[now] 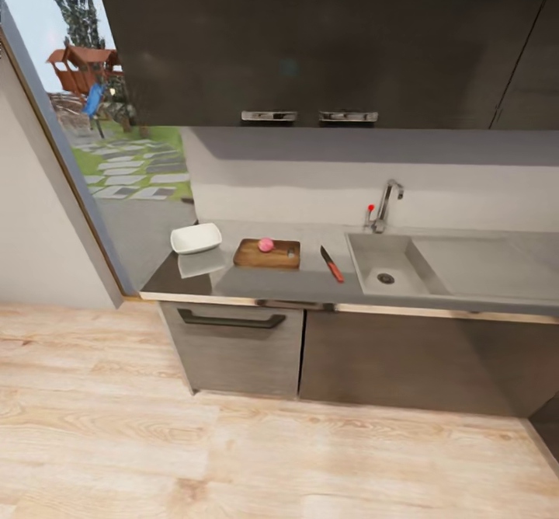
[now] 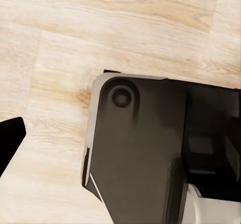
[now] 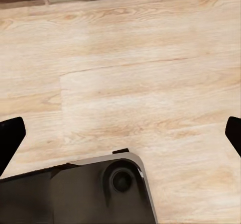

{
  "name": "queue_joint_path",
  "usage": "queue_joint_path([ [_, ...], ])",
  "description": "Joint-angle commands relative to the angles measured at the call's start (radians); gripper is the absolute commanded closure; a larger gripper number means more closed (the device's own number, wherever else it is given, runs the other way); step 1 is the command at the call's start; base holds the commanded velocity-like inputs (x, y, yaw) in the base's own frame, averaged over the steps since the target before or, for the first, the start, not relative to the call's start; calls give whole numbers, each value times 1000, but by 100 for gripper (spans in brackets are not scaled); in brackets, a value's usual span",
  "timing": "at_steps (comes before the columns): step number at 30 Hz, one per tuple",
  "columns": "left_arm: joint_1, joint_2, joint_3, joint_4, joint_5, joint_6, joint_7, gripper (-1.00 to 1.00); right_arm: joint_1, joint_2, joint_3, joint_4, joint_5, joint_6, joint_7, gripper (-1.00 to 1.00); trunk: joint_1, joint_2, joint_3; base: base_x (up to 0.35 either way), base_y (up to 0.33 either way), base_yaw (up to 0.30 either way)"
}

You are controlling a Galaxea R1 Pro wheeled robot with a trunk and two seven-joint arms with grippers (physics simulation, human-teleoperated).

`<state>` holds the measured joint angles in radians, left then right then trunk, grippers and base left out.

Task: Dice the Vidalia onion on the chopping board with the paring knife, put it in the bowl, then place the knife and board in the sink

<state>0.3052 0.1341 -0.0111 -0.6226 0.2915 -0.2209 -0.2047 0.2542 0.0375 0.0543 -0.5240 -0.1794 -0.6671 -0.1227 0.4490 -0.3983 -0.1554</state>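
The robot stands back from the kitchen unit, and both end effectors hang low over the wooden floor point(image 3: 150, 83), far below and behind the worktop point(image 1: 279, 282).

On the worktop, from left to right in the head view: the white bowl point(image 1: 196, 238) near the left end, then the chopping board point(image 1: 268, 254) with the Vidalia onion point(image 1: 265, 245) already resting on it, then the paring knife point(image 1: 331, 263) lying just beside the board, and last the sink point(image 1: 384, 261) with its tap point(image 1: 387, 204).

The knife lies with its dark blade pointing away toward the wall and its red-orange handle toward the front edge, so the handle is the nearer end for an arm coming from the robot's side. All these things lie ahead of and above the end effectors. Which arm is nearer I cannot say.

In the right wrist view, dark fingertips point(image 3: 10, 138) appear at both opposite edges, so the right end effector point(image 3: 120, 138) seems spread wide and holds nothing. In the left wrist view only one fingertip point(image 2: 9, 141) is visible, so its opening I cannot tell.

I can read no brand, label or writing anywhere.
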Motion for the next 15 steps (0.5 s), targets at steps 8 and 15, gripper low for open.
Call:
queue_joint_path([
  [8,0,0,-1,1,10,0,-5,-100,0,-1,6,-2,-8,-2,-5,-100,1,-2,11,209,214,0],
  [15,0,1,-1,1,9,0,-5,-100,0,-1,6,-2,-8,-2,-5,-100,1,-2,22,212,219,0],
])
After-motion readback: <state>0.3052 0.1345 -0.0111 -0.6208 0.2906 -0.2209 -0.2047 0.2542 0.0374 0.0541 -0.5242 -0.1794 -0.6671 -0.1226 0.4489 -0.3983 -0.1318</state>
